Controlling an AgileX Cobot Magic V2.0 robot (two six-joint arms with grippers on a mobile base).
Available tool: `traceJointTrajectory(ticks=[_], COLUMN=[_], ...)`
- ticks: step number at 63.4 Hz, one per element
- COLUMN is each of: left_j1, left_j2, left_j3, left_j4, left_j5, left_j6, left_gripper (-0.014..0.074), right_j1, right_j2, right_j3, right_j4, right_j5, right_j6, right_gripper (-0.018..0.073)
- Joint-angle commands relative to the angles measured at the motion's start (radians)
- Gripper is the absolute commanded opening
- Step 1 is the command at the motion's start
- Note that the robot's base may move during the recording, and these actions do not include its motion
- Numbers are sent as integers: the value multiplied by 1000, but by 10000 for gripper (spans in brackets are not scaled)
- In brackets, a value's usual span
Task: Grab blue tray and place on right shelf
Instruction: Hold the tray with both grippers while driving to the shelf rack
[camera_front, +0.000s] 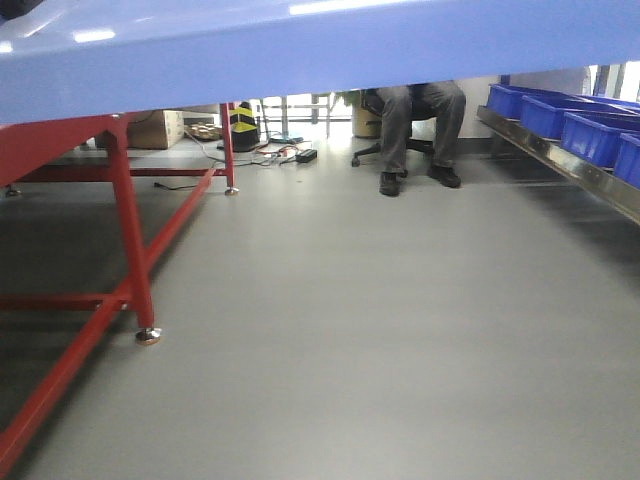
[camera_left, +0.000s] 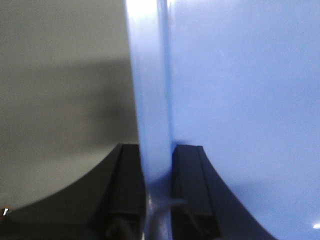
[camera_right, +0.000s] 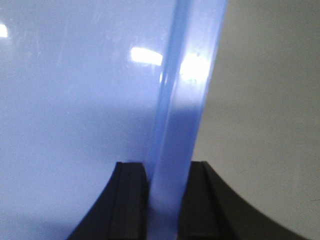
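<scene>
The blue tray (camera_front: 300, 50) is held up in the air and fills the top of the front view, seen from slightly above. My left gripper (camera_left: 156, 170) is shut on the tray's left rim (camera_left: 150, 90); the tray's inside (camera_left: 240, 100) spreads to the right of it. My right gripper (camera_right: 167, 185) is shut on the tray's right rim (camera_right: 182, 100); the tray's inside (camera_right: 75, 100) spreads to the left. The right shelf (camera_front: 560, 160), a steel lip, runs along the right edge of the front view.
Several deep dark-blue bins (camera_front: 580, 125) stand on the shelf. A red-framed table (camera_front: 125, 220) stands at the left. A seated person (camera_front: 420, 125) on a chair is at the back, with cables and boxes (camera_front: 280, 150) on the grey floor (camera_front: 380, 330).
</scene>
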Motion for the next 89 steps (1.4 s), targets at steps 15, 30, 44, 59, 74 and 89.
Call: traceJointTrajectory(ticks=[15,30,44,59,74,89], left_j1=[-5,-5,-5,-5,-5,-5], left_j2=[-28,-28,-28,-28,-28,-28], left_j3=[-34,-34,-34,-34,-34,-34], left_j4=[-15,-21,-38,-40,-40,-40], left_j5=[-3,-3,-3,-3,-3,-3], left_j6=[28,28,28,28,28,28], left_gripper=[-48,-48,-48,-48,-48,-48], right_j1=[-2,-2,-2,-2,-2,-2], right_j2=[-24,-24,-24,-24,-24,-24], right_j3=[-28,-28,-28,-28,-28,-28], right_j4=[-64,-64,-64,-64,-64,-64], right_j5=[-44,-42,-43,-43,-43,-43], right_j6=[-30,-30,-30,-30,-30,-30], right_gripper=[56,56,56,56,56,56])
